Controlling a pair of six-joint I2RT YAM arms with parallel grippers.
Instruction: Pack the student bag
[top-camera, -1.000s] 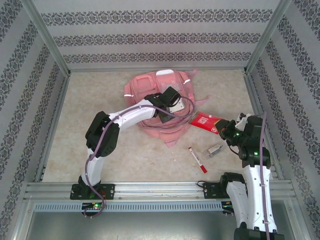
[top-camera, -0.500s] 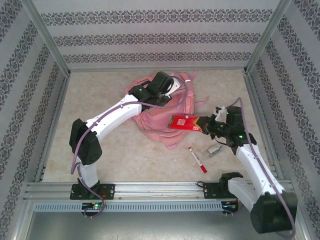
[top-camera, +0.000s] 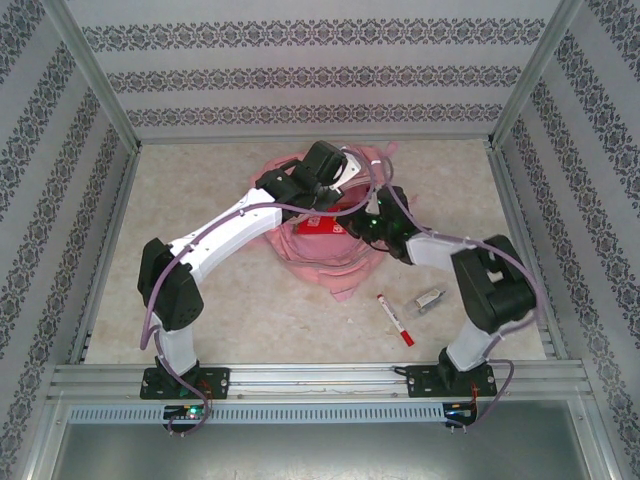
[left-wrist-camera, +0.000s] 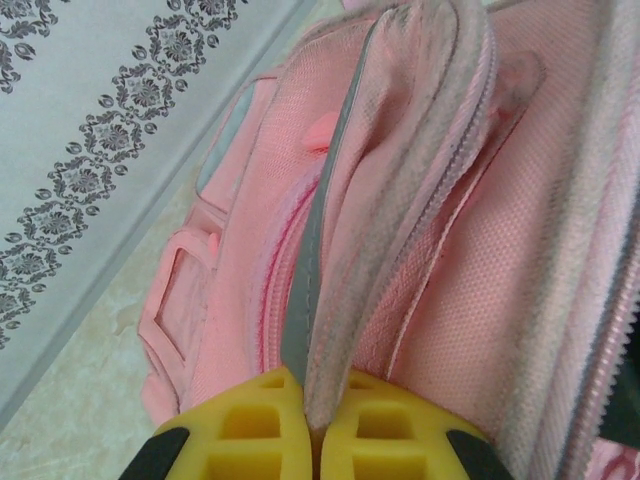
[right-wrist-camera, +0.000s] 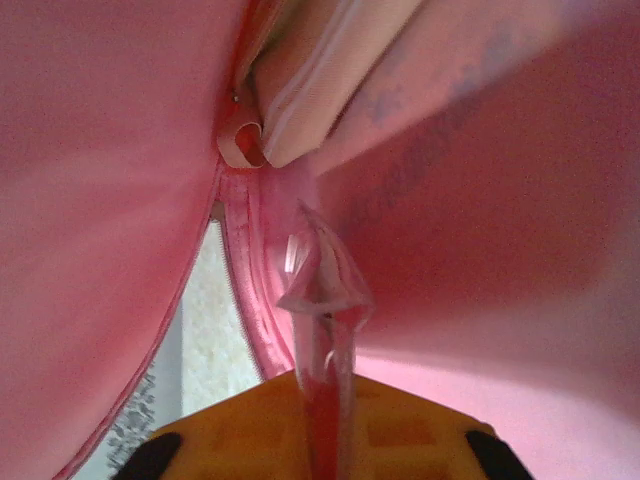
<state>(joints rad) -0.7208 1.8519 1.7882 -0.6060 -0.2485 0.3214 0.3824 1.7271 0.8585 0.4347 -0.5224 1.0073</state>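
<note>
The student bag, big and pink, lies at the table's middle back with its opening held apart. My left gripper is shut on the bag's zip-edged flap; the yellow fingers pinch the fabric and lift it. My right gripper reaches into the opening from the right, shut on a red packet. In the right wrist view the packet's clear crimped edge stands up between the fingers, with pink bag lining all round it.
A red-capped marker and a small metal clip lie on the table right of the bag, in front of the right arm. Patterned walls close the sides and back. A metal rail runs along the near edge.
The right arm has swung left and carried the red packet from beside the bag into its opening. The left gripper raised the flap toward the back a second ago and now holds still.
</note>
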